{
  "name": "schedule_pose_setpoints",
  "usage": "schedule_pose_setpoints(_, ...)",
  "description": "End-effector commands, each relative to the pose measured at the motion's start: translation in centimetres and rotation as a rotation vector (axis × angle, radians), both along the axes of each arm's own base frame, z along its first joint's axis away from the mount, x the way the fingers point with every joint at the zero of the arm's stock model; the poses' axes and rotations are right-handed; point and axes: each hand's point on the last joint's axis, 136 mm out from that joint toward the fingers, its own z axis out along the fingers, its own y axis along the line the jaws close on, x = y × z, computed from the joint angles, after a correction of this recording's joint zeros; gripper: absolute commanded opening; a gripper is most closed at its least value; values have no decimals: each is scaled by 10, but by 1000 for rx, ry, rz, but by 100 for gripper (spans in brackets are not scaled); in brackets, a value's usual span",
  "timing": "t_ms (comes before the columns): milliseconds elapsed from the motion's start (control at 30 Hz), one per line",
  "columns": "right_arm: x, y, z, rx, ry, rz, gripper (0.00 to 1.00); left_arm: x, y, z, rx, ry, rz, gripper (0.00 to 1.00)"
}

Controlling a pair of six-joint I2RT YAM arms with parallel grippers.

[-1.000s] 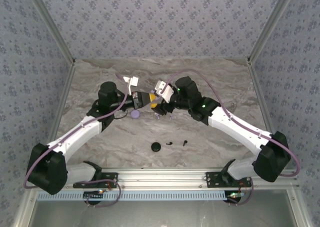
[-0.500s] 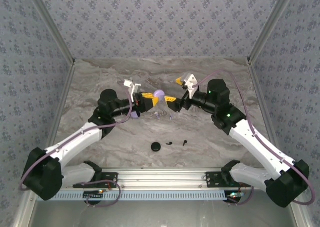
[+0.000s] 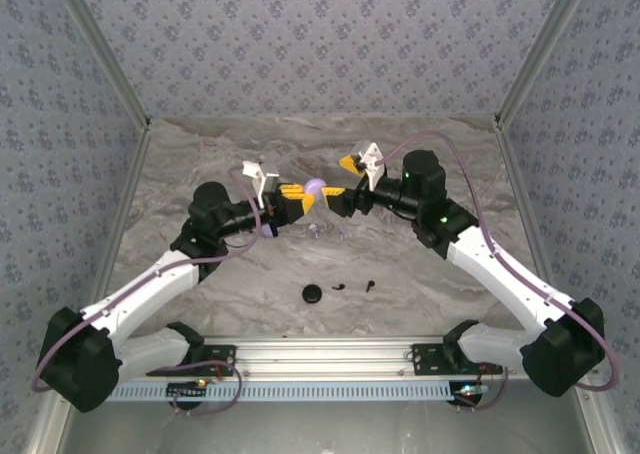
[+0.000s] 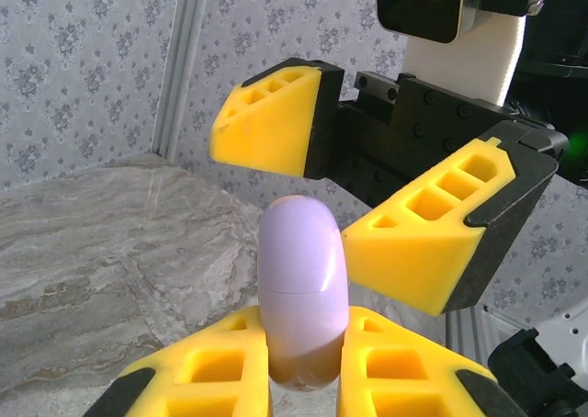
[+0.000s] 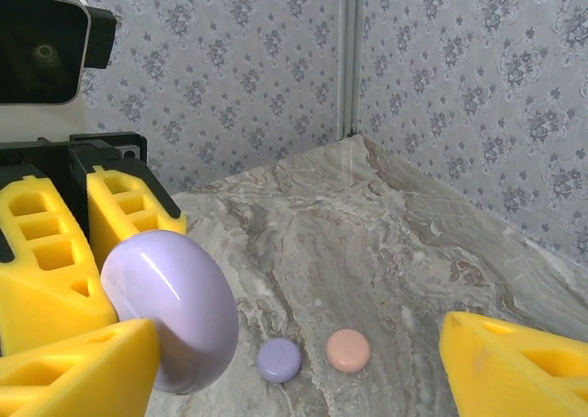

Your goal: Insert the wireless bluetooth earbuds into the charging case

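Right pincer (image 3: 341,180) advanced, open around lilac case (image 4: 301,279) in left pincer (image 4: 303,339).

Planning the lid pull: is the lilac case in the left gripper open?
No, the lilac case is closed along its seam, clamped upright in the left gripper.

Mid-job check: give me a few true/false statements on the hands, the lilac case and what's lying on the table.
The left hand grips the lilac case. True.
The right hand is shut. False: its jaws stand open near that case.
The held case is open. False: its lid is closed.
A black round case lies on the table. True.
The black earbuds are inside it. False: they lie beside it on the table.
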Motion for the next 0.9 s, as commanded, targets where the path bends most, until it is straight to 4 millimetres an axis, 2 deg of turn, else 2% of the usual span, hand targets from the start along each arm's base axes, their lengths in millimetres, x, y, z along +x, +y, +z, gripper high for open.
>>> schedule_pose_setpoints(0,3,2,22,42,-33,-6,82,-9,-1,7,-1,-51,-24,9)
schedule_pose_setpoints(633,21,3,20,30,7,-23,81,-9,-3,0,31,-51,-32,6)
schedule_pose_setpoints(867,17,-9,37,68,8,-47,82,-4,1,-7,62,-43,16,4)
